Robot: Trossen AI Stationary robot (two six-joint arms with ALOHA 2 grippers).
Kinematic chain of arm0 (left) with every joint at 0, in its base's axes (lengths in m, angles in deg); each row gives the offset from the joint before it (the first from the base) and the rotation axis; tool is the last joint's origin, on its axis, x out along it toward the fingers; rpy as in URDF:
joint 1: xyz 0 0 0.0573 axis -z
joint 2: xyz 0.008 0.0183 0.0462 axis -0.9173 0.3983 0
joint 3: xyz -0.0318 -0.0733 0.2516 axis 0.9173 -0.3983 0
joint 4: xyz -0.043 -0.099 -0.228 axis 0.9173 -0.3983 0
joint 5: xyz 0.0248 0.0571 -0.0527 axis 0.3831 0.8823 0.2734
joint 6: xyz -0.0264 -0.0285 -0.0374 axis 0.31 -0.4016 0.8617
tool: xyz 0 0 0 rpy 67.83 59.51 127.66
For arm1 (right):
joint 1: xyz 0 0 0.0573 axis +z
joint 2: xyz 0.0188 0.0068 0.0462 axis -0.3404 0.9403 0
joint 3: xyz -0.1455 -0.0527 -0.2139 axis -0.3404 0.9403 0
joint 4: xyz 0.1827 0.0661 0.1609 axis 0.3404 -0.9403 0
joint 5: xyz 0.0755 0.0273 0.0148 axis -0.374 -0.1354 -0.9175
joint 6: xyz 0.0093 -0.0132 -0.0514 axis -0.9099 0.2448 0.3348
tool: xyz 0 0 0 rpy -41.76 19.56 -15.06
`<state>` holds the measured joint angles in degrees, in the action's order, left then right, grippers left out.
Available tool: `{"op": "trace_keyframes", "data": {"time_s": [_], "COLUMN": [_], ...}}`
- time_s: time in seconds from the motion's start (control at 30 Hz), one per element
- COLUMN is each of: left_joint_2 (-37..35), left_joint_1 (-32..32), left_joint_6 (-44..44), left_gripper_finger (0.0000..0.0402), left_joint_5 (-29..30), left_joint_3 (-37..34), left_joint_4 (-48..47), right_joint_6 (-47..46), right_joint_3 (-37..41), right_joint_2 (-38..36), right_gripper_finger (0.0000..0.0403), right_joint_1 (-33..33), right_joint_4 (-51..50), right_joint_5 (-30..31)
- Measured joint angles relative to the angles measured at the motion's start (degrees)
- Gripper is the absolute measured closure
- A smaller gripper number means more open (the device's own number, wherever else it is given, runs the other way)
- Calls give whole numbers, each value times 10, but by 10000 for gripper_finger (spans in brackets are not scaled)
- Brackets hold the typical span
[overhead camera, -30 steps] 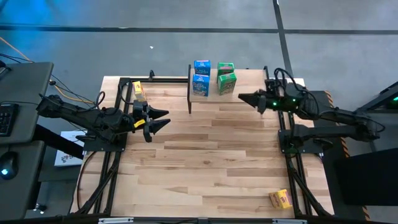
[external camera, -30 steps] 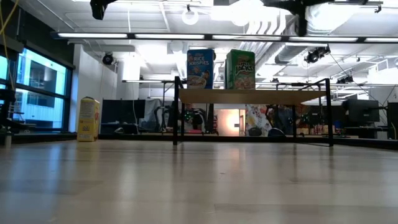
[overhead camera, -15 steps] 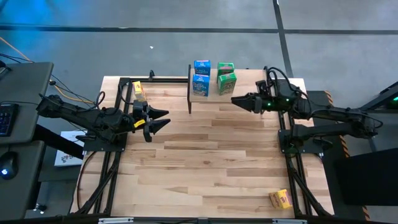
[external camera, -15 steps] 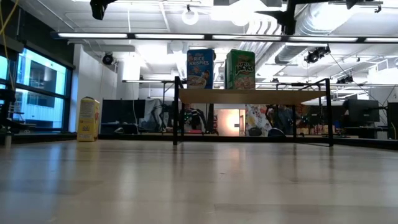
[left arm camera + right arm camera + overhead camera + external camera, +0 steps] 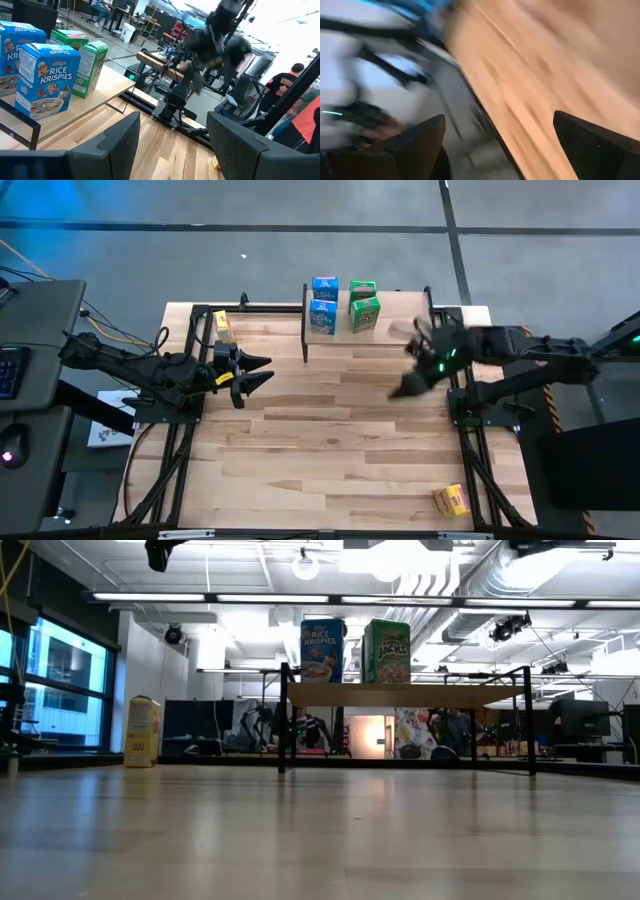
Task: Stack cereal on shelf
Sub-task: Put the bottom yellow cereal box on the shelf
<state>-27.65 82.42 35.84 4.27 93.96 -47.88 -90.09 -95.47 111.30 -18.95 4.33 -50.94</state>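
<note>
The shelf [image 5: 335, 332] stands at the table's far edge, with two blue cereal boxes [image 5: 324, 300] and two green ones [image 5: 364, 304] upright on it. They also show in the left wrist view as blue boxes [image 5: 47, 80] and green boxes [image 5: 90, 65]. One yellow box [image 5: 222, 324] stands at the far left, another [image 5: 451, 500] lies near the front right corner. My left gripper [image 5: 262, 372] waits open, left of the shelf, holding nothing. My right gripper [image 5: 398, 391] is open over bare table, nearer than the shelf's right end.
Black frame rails [image 5: 470, 450] run along the table's left and right sides. Bare wood [image 5: 330, 440] fills the middle and near part of the table. In the low view the shelf [image 5: 410, 695] stands on thin black legs, with the yellow box [image 5: 142, 730] to its left.
My right gripper first reached a little to the left along the shelf's front edge. It then swung away toward the table's near edge and turned, and now points toward the near left. The boxes and my left arm have kept still.
</note>
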Motion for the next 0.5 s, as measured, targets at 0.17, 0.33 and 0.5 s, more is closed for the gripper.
{"op": "trace_keyframes", "data": {"time_s": [0.17,0.33,0.5], "left_joint_2": [0,0,0], "left_joint_1": [0,0,0], "left_joint_6": [0,0,-1], "left_gripper_finger": [181,181,181], "left_joint_5": [0,0,0], "left_joint_3": [0,0,0], "left_joint_4": [0,0,0], "right_joint_6": [-172,-406,-602], "right_joint_3": [-32,-21,-21], "right_joint_2": [50,89,135], "right_gripper_finger": [33,33,33], "right_joint_1": [169,335,457], "right_joint_4": [-184,-205,-201], "right_joint_5": [18,15,13]}}
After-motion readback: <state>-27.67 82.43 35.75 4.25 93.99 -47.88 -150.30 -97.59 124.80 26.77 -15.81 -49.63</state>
